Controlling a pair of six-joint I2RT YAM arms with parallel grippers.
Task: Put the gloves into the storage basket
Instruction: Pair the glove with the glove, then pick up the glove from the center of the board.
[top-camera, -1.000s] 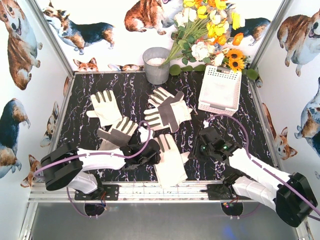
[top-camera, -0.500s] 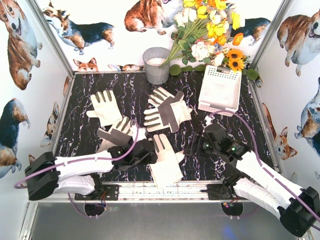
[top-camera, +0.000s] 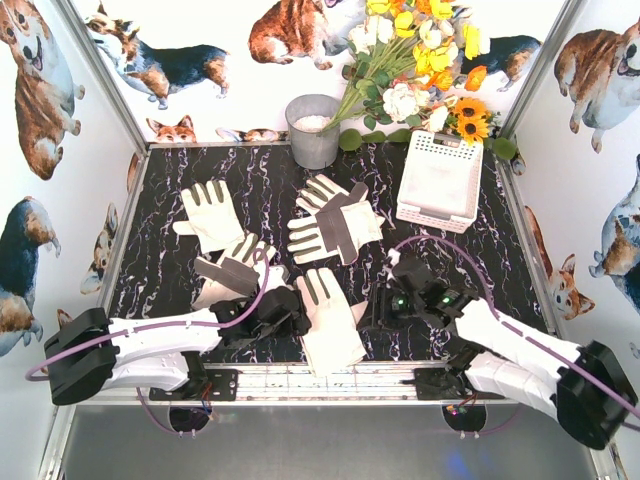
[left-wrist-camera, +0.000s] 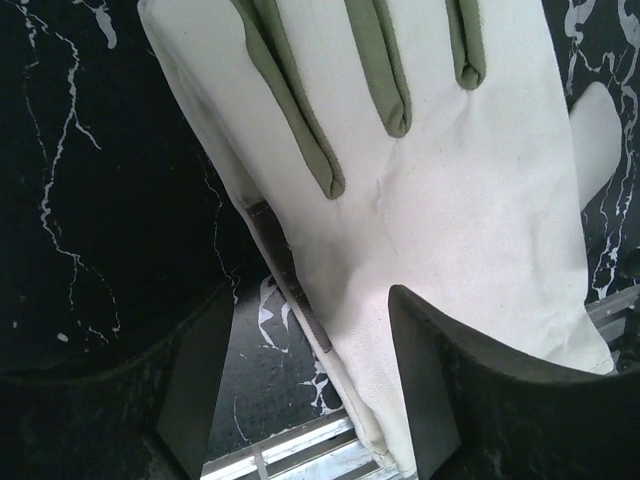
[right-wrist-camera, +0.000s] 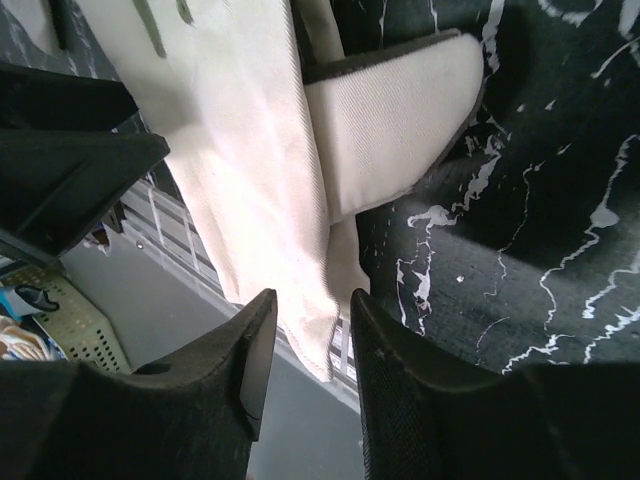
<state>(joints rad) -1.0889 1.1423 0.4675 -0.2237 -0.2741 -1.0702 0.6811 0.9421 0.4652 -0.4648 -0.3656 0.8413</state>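
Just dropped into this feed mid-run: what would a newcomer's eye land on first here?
First, the cream glove lying at the near edge of the black marble table, flanked by the left tool and the right tool, both with fingers apart. Behind it, more gloves lie scattered across the middle. The white storage basket sits at the far right, below a bright bouquet.

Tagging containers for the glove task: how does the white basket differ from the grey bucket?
Shape: the storage basket is rectangular; the bucket is round. Colour: basket white with perforated sides, bucket plain grey metal. Place: basket far right, bucket nearer the middle. Both stand at the table's far edge, beside the flowers.
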